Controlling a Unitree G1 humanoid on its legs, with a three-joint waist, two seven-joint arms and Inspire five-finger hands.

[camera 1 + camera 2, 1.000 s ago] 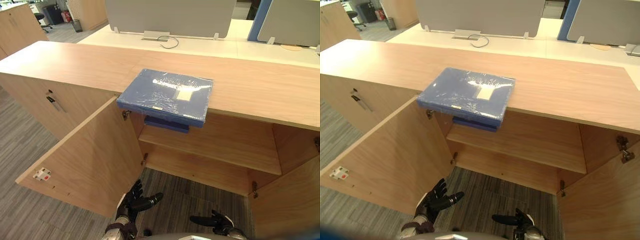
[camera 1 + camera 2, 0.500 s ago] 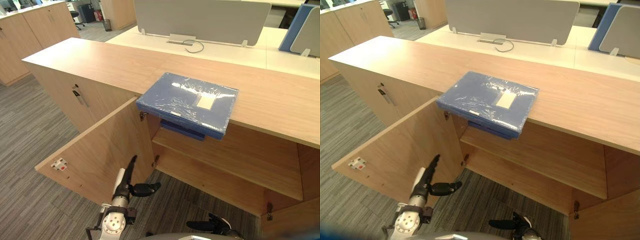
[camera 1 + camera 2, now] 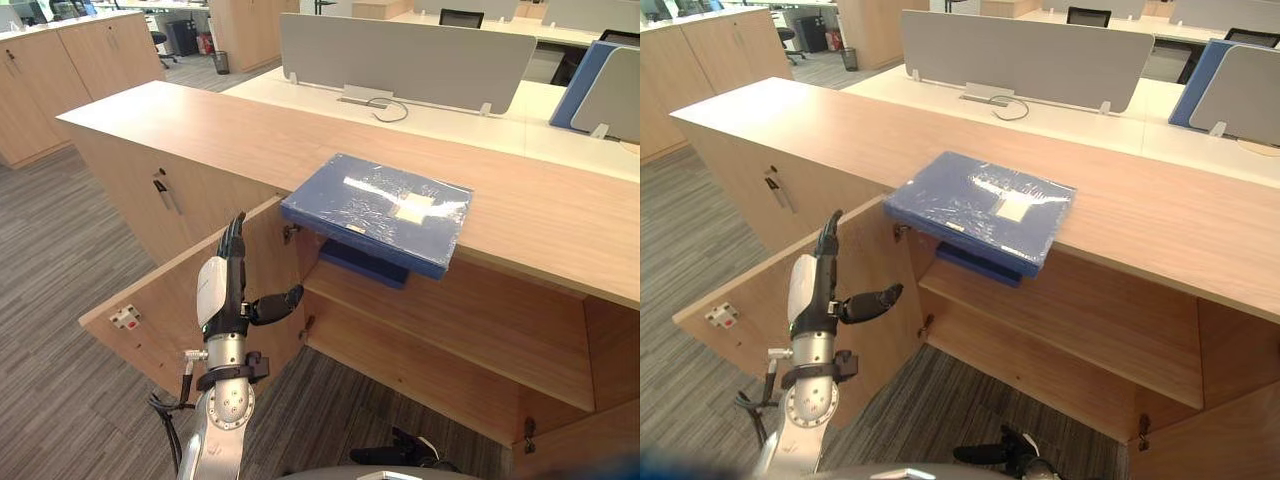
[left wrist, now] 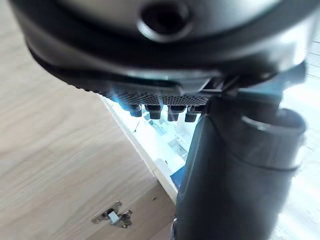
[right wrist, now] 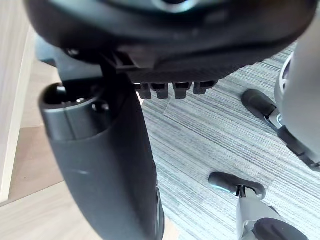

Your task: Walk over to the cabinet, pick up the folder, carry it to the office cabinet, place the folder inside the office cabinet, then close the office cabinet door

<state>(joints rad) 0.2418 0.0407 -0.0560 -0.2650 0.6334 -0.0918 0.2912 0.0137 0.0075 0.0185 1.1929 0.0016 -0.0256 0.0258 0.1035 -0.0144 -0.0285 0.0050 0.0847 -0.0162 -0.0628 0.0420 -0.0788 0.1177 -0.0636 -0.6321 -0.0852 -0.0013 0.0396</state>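
Blue folder (image 3: pixel 378 210), flat and rectangular, wrapped in glossy crinkled clear film; its pale label (image 3: pixel 412 208) carries writing too small to read. It lies on the light wood-grain cabinet top (image 3: pixel 200 125), overhanging the front edge, up and to the right of the left hand (image 3: pixel 228 290) and well apart from it. Left hand is raised before the open door (image 3: pixel 150 325), fingers straight and pointing up, thumb out sideways, holding nothing; right hand (image 3: pixel 390 457) hangs low over grey striped carpet (image 3: pixel 60 250), fingers uncurled, empty

light: bright, even | glare — folder (image 3: pixel 378 211) wrap | shade — inside cabinet (image 3: pixel 455 325)
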